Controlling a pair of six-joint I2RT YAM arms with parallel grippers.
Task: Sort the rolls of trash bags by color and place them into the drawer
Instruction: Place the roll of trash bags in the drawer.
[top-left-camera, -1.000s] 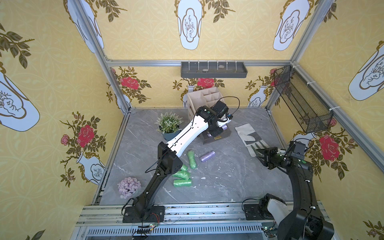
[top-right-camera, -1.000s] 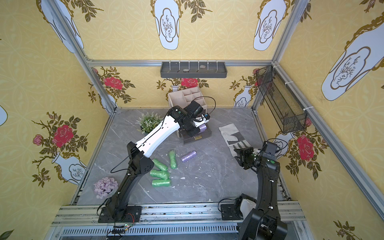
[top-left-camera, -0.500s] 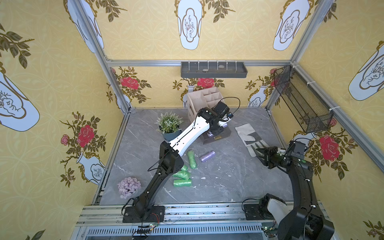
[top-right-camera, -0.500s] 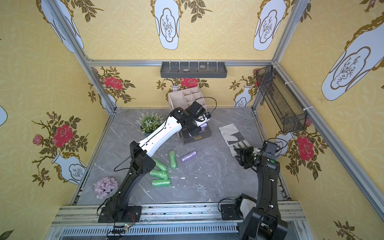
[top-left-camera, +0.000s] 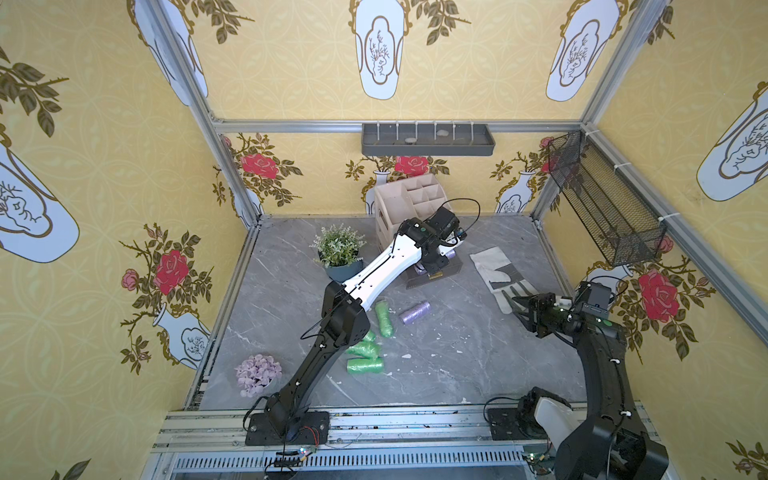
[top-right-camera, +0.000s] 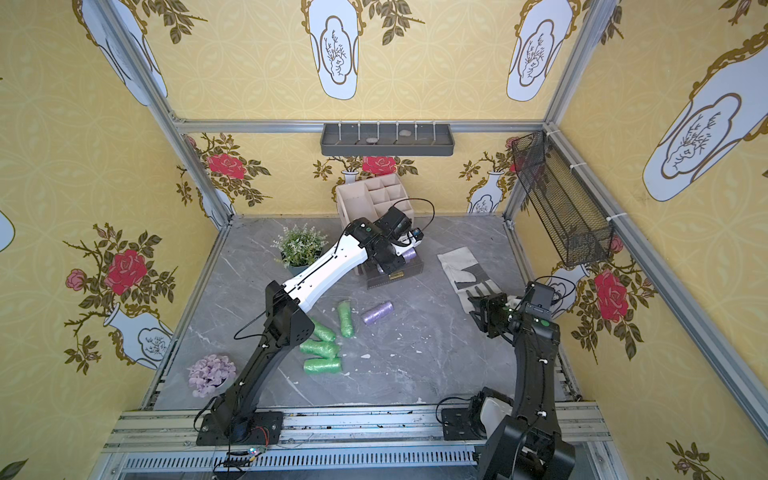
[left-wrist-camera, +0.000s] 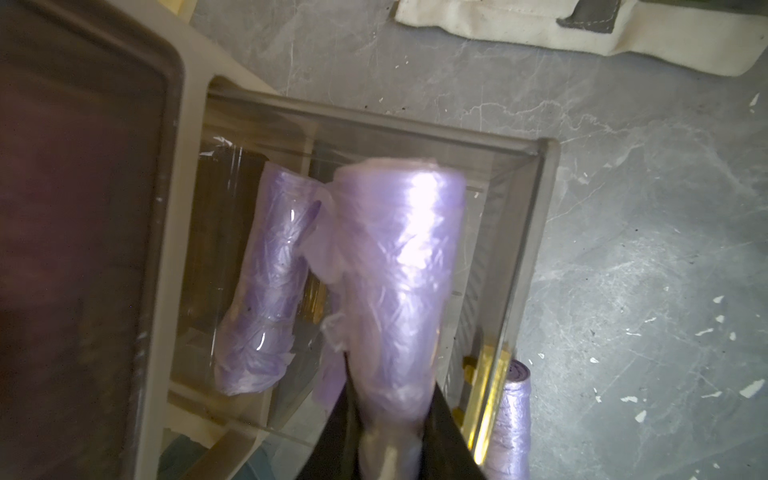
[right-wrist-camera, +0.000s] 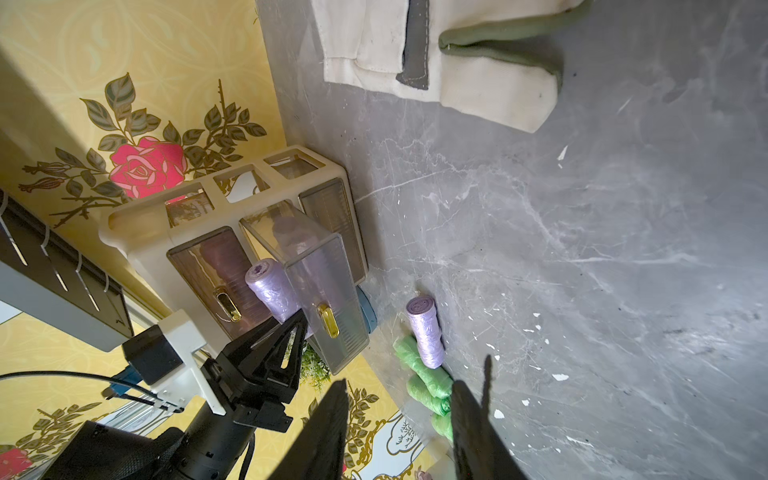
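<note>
Had left gripper (left-wrist-camera: 392, 401) clamped on a lilac roll (left-wrist-camera: 399, 270) over the drawer (left-wrist-camera: 536, 232), right gripper (right-wrist-camera: 401, 386) half-open, empty; needed lowering beside the roll inside (left-wrist-camera: 266, 282) before release, imo.

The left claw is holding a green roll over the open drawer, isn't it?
Not green. The left claw is holding a lilac roll over the open drawer. The left wrist view shows it.
</note>
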